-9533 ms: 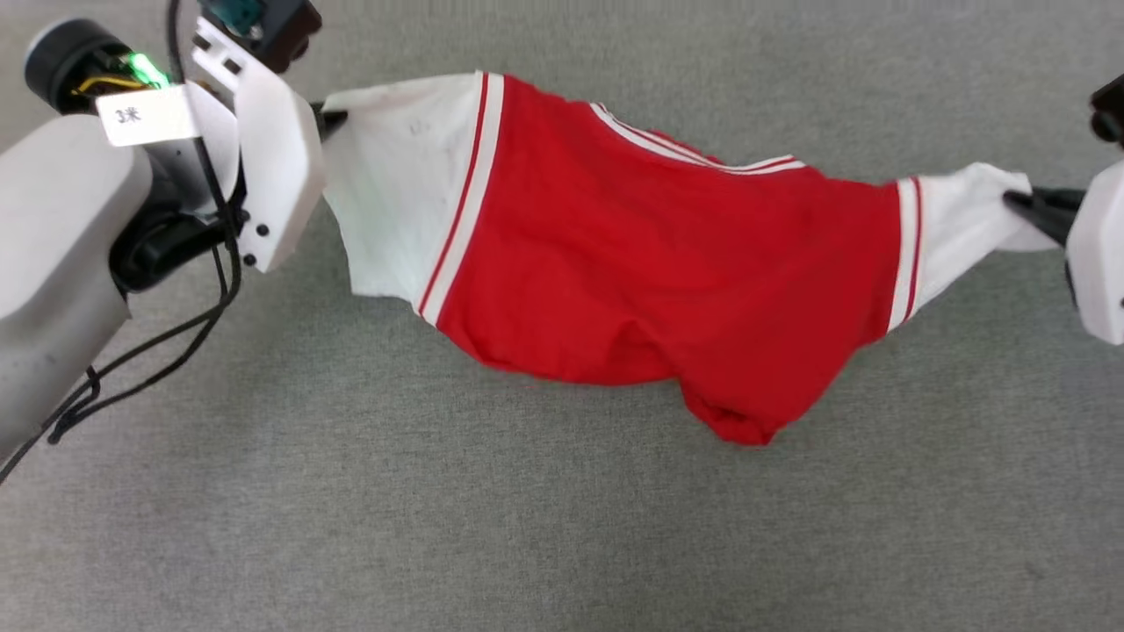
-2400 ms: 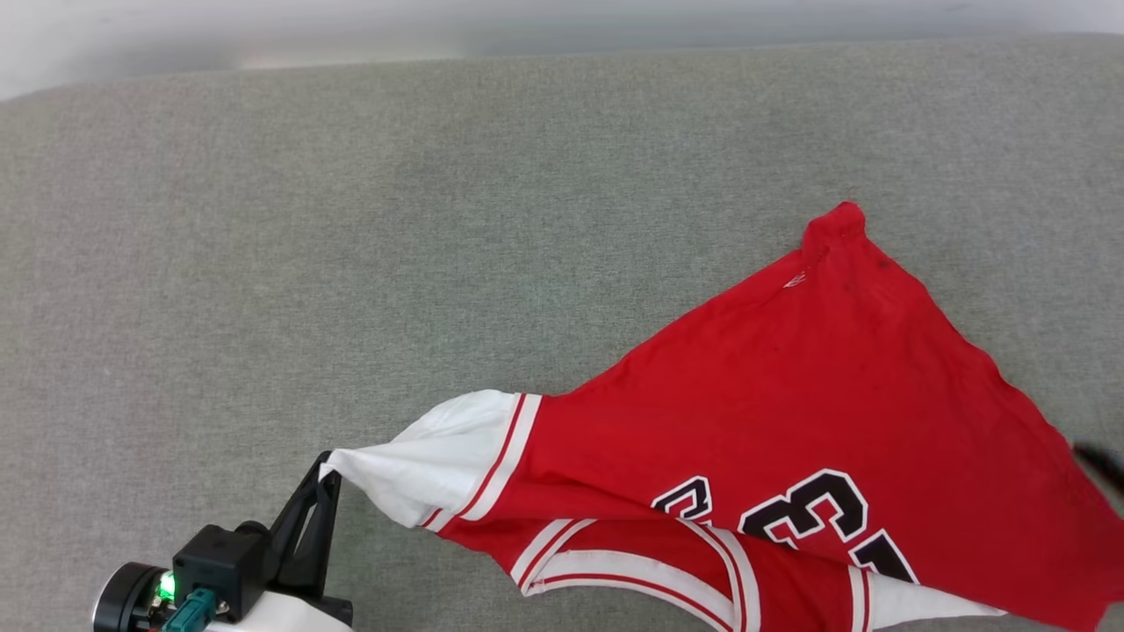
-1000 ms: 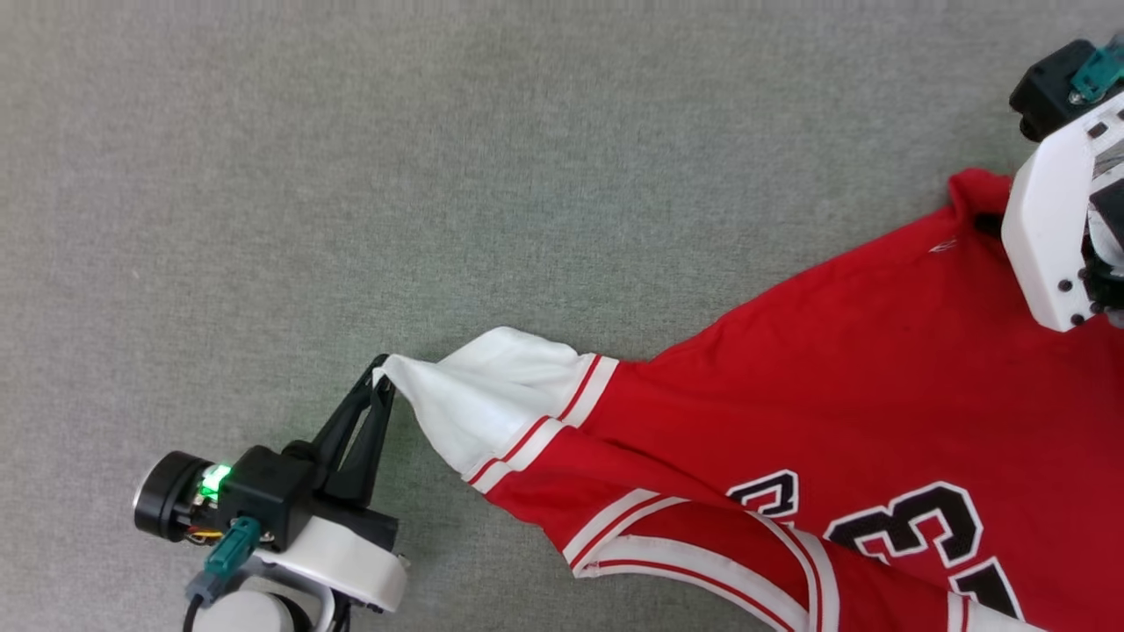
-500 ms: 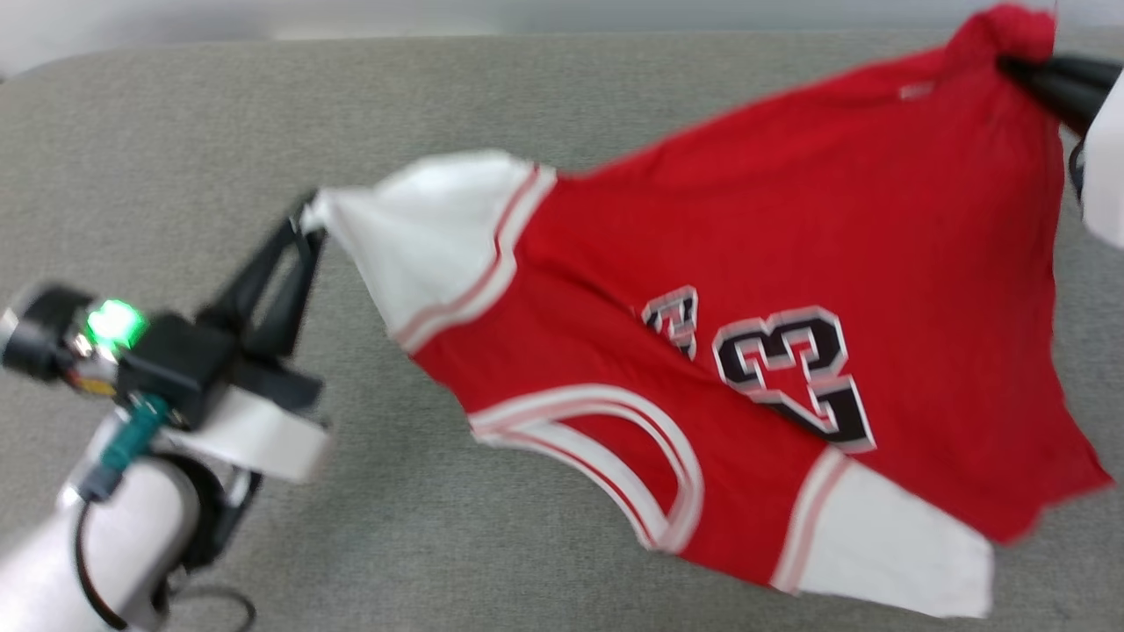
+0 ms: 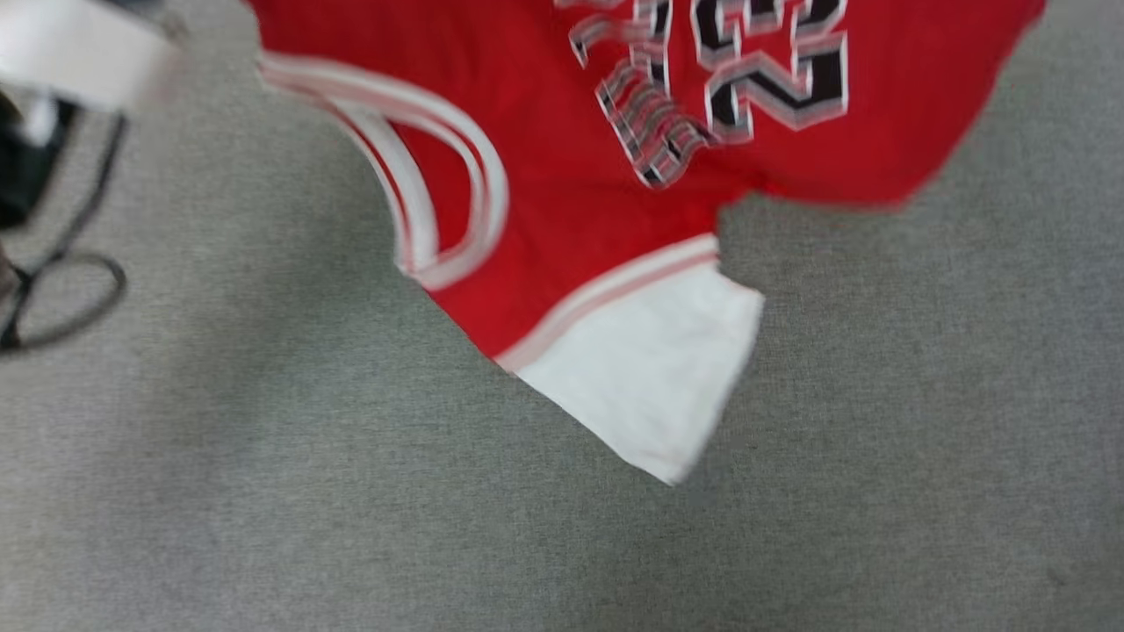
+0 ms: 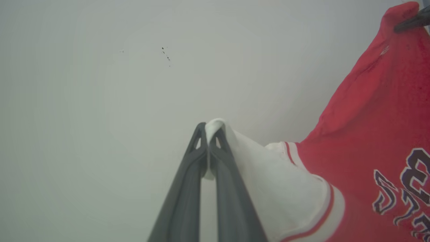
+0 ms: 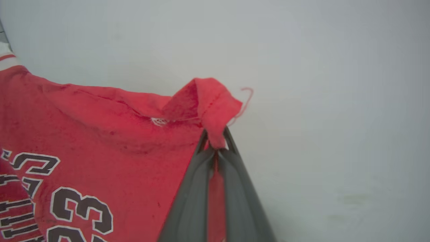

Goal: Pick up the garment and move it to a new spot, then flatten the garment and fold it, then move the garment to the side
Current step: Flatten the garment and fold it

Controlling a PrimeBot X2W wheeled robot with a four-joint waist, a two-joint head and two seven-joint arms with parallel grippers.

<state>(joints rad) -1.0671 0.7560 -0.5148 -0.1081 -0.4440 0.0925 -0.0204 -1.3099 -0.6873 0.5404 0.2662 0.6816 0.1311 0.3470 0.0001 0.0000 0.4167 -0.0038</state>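
Observation:
The garment (image 5: 597,149) hangs in the air over the grey surface, its black numerals facing me and one white sleeve (image 5: 654,377) dangling lowest. My left gripper (image 6: 209,129) is shut on the tip of the other white sleeve (image 6: 268,178). My right gripper (image 7: 216,139) is shut on a bunched red corner of the garment (image 7: 208,101). In the left wrist view the right gripper's dark fingers (image 6: 411,23) show at the top right, pinching that same red corner. The cloth stretches between the two grips.
A grey fabric-covered surface (image 5: 263,491) lies below the garment. Part of my left arm with black cables (image 5: 61,290) shows at the head view's left edge. A pale plain wall (image 7: 336,101) lies behind both wrist views.
Both grippers have lifted the garment higher off the surface, and the head camera has tilted. The garment's upper part has left the top of the head view; the free sleeve hangs down.

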